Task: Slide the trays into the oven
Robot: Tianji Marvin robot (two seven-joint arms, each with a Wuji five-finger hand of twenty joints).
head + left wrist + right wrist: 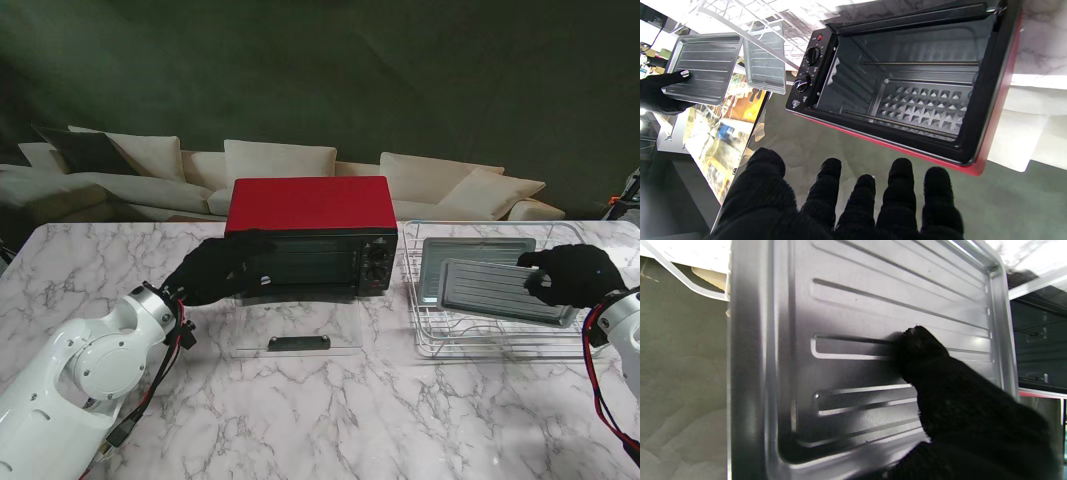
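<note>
Gripping the upper tray (500, 288) at its right end above the wire rack (415, 335), the right hand (572, 276) is facing the open oven (312, 245) to its left, long axis pointing there; the left hand (218, 268) is hovering spread and empty at the oven's mouth.

lower tray (437, 262) — partly hidden under upper tray (500, 290) in the stand view

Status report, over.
Left hand open by oven, door down. Right hand shut on upper tray above rack. Path looks clear.
</note>
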